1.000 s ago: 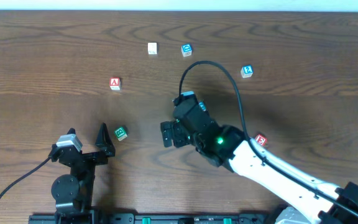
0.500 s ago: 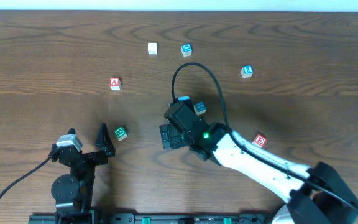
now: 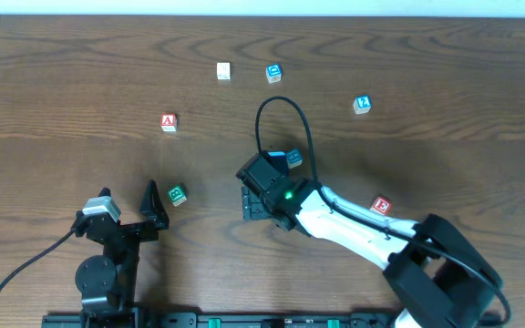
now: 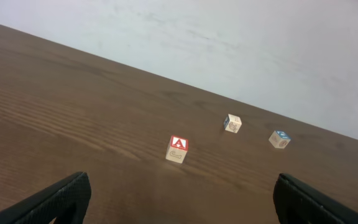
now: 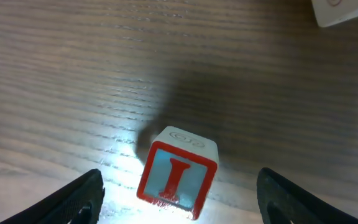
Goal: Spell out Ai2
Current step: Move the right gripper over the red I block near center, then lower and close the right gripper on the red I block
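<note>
The red "A" block (image 3: 169,122) lies left of centre and shows in the left wrist view (image 4: 178,149). A blue "2" block (image 3: 362,105) lies at the back right. A red "I" block (image 5: 177,173) lies on the table between the open fingers of my right gripper (image 5: 179,199). From overhead my right gripper (image 3: 252,202) hides it. My left gripper (image 3: 156,208) is open and empty near the front left (image 4: 182,205), well short of the "A" block.
A green block (image 3: 177,195) lies just right of the left gripper. A blue block (image 3: 293,159) sits beside the right wrist (image 5: 344,9). A white block (image 3: 223,70) and a blue block (image 3: 273,72) lie at the back. A red block (image 3: 382,207) lies right.
My right arm has swung its wrist slightly left and down over the same spot, uncovering the blue block behind it. The left arm has not moved.
</note>
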`<state>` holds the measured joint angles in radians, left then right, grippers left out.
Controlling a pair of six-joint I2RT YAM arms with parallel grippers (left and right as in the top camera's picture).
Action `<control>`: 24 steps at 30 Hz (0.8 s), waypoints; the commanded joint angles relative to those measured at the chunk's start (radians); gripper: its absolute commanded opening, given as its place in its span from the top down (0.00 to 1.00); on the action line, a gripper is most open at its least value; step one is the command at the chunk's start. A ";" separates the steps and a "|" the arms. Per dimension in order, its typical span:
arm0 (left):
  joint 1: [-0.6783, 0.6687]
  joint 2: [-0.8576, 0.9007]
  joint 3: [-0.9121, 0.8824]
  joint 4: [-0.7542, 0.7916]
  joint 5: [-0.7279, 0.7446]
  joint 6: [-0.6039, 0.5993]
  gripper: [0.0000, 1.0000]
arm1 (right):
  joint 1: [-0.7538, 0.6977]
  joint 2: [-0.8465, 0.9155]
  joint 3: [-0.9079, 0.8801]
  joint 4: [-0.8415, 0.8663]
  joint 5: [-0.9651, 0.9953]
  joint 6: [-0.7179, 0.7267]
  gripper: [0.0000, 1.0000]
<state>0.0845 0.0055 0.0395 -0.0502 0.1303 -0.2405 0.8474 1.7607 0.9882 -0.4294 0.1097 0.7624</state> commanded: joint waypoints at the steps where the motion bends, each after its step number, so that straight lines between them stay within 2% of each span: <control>1: 0.005 -0.002 -0.035 -0.014 -0.007 -0.010 0.05 | 0.011 0.004 0.013 0.009 0.021 0.030 0.25; 7: 0.005 -0.002 -0.035 -0.014 -0.007 -0.010 0.05 | 0.011 0.021 0.013 0.023 0.021 0.029 0.37; 24: 0.005 -0.002 -0.035 -0.014 -0.007 -0.010 0.05 | 0.010 0.026 0.013 0.039 0.049 0.014 0.51</control>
<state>0.0845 0.0055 0.0395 -0.0502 0.1303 -0.2405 0.8474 1.7744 0.9882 -0.3912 0.1295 0.7773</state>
